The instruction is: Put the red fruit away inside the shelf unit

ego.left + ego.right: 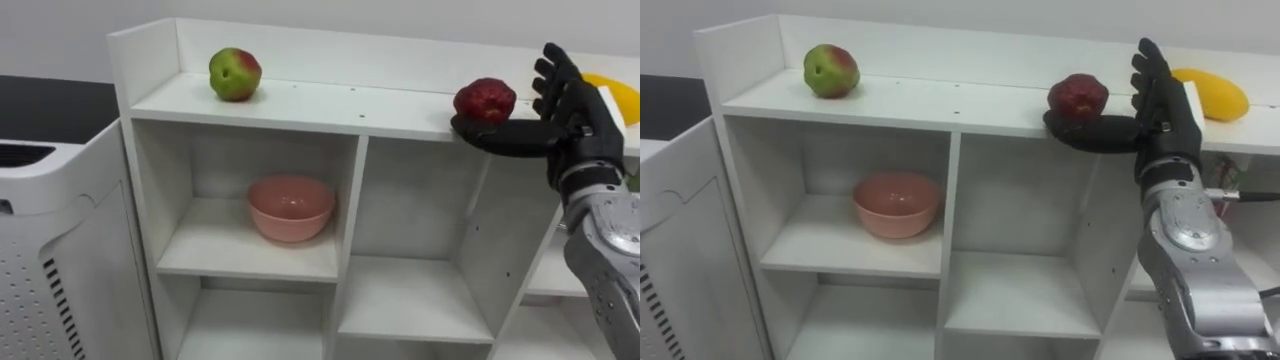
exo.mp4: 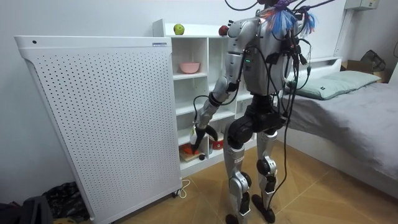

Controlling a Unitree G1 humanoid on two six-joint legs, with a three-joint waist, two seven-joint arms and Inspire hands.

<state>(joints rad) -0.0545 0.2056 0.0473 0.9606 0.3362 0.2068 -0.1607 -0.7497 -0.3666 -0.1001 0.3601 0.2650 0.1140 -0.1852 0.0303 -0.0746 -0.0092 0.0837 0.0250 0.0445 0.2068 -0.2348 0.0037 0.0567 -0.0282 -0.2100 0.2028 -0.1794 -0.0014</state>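
A dark red fruit [image 1: 485, 100] rests at the front edge of the white closet's top board [image 1: 330, 105]. My right hand [image 1: 570, 110] is open just right of it, fingers straight up and the thumb stretched along the board's edge in front of and under the fruit. On the top board's left end stands a green-and-red apple [image 1: 235, 74]. A yellow fruit [image 1: 1212, 93] lies behind my right hand on the same board. In the room view my left hand [image 2: 201, 134] hangs low by the closet's lower shelves.
A pink bowl [image 1: 291, 207] sits in the upper left compartment; the compartments beside and below it are bare. A white perforated unit [image 1: 60, 250] stands against the closet's left side. I stand facing the closet, with a bed [image 2: 348, 106] on the room view's right.
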